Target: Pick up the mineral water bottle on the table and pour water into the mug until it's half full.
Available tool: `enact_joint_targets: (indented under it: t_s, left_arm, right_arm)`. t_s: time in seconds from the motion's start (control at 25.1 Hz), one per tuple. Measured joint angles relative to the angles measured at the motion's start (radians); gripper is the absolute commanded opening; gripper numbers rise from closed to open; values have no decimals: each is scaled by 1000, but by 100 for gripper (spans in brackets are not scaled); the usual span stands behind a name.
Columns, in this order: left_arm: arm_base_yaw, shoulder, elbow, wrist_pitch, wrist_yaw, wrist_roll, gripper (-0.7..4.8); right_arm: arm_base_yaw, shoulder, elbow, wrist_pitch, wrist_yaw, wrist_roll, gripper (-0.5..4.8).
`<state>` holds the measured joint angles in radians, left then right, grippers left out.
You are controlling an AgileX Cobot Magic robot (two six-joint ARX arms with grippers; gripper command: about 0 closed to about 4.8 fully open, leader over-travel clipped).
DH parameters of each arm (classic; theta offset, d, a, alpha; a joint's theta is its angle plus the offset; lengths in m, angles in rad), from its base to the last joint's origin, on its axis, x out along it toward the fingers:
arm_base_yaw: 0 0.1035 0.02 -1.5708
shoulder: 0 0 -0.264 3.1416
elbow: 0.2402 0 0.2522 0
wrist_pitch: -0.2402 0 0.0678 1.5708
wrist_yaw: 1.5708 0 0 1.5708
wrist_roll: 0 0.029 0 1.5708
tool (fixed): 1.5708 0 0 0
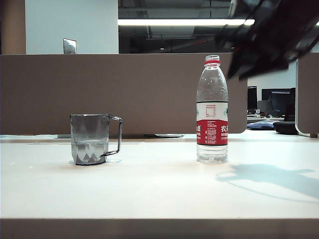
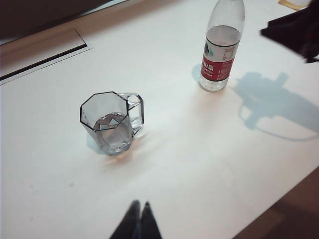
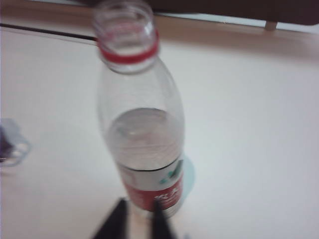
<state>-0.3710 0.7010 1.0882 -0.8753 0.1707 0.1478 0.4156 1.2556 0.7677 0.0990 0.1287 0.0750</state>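
Left tool [image 2: 139, 211]: I see it pinched together, empty, at the mug's 6 o'clock.
Mug [image 1: 90, 139]: left on worktop [image 1: 159, 189]; rigid faceted smoky plastic, water [image 2: 112, 123] inside.
Bottle [image 1: 212, 110]: at mug's 3 o'clock, uncapped; thin, squashy, slick; I'd grip the label band.
Right tool [image 3: 137, 215]: right of bottle, slightly parted, empty.

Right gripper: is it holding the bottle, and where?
Nothing is held. The right gripper is to the right of and clear of the mineral water bottle, which stands on the table. The left gripper is shut and empty.
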Motion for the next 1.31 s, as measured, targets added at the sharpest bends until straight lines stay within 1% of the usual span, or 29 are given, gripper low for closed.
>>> enact_joint_targets:
  t_s: [0.04, 0.12, 0.24, 0.36, 0.44, 0.56, 0.68, 0.76, 0.84, 0.88, 0.96, 1.04, 1.08, 1.16, 1.31]
  left_arm:
    - [0, 0, 0, 0, 0, 8, -4]
    - [0, 0, -5, 5, 0, 52, -4]
    - [0, -3, -32, 42, 3, 59, -4]
    - [0, -19, -72, 74, 21, 58, -4]
    - [0, -89, -162, 128, 54, 11, -4]
    - [0, -162, -232, 168, 53, 0, -4]
    - [0, -261, -315, 248, 48, -5, -3]
    - [0, -331, -363, 273, 48, -8, -2]
    - [0, -365, -397, 273, 42, -43, -3]
    - [0, -373, -419, 272, 30, -77, -3]
    - [1, -383, -454, 262, 0, -118, -4]
    - [1, -406, -503, 278, -45, -130, -4]
    - [1, -422, -536, 304, -55, -130, -4]
    - [0, -481, -652, 425, -56, -131, -4]
    - [0, -578, -769, 542, -55, -131, -5]
  right_arm:
    - [0, -36, 0, -28, -15, -1, 52]
    - [0, -207, 0, -172, -80, 4, 48]
    - [2, -329, 0, -280, -80, 5, 47]
    - [2, -498, 0, -410, -52, 5, 39]
    - [2, -699, 2, -543, -19, 6, 40]
    - [1, -838, -1, -647, -1, 6, 40]
    - [2, -996, 0, -757, 1, 6, 40]
    - [2, -1067, 2, -823, 2, 6, 40]
    - [2, -1123, -2, -879, 2, 6, 40]
    - [2, -1159, -9, -893, 4, 6, 40]
    - [1, -1218, -29, -893, 28, 6, 40]
    - [2, -1254, -69, -882, 51, 6, 40]
    - [2, -1253, -90, -883, 60, 6, 40]
    - [3, -1251, -183, -878, 69, 0, 39]
    - [4, -1253, -266, -665, 65, -8, 38]
